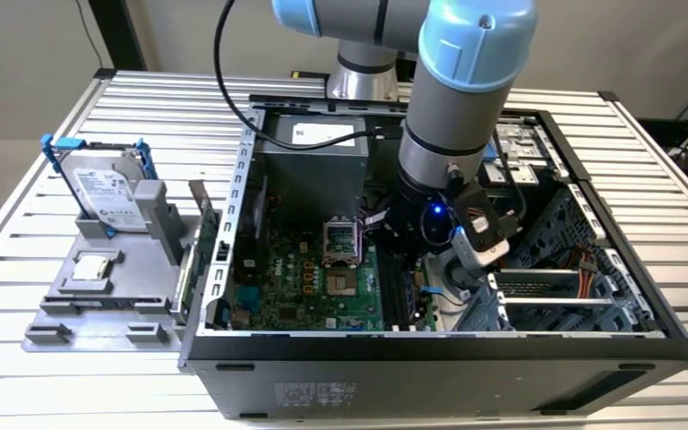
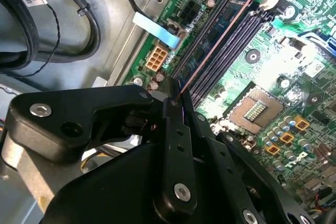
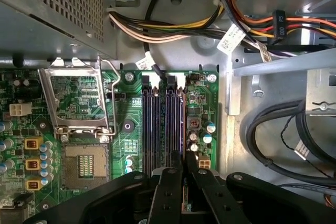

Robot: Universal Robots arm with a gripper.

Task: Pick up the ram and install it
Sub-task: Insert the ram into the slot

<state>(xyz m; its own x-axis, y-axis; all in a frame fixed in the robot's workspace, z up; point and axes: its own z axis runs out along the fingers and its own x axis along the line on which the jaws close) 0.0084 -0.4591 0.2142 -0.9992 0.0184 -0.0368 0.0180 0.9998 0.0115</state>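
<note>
The ram [image 2: 215,43] stands on edge along the memory slots [image 3: 149,124] of the green motherboard [image 1: 284,287], lined up with one slot. In the first wrist view the ram [image 3: 181,129] shows as a thin dark strip. My gripper [image 3: 184,174] is shut on its middle, one black finger [image 2: 176,129] pressed against each face. In the exterior view my gripper [image 1: 414,255] reaches down into the open computer case [image 1: 440,345], just to the exterior view's right of the open CPU socket [image 1: 341,240]. Whether the ram is fully seated is not visible.
A grey holder tray [image 1: 81,318] on the exterior view's left carries a silver hard drive with a blue bracket [image 1: 105,188] and a small square silver chip [image 1: 90,267]. The power supply [image 1: 314,152], cable bundles [image 3: 173,27] and drive cage [image 1: 559,287] crowd the case around the slots.
</note>
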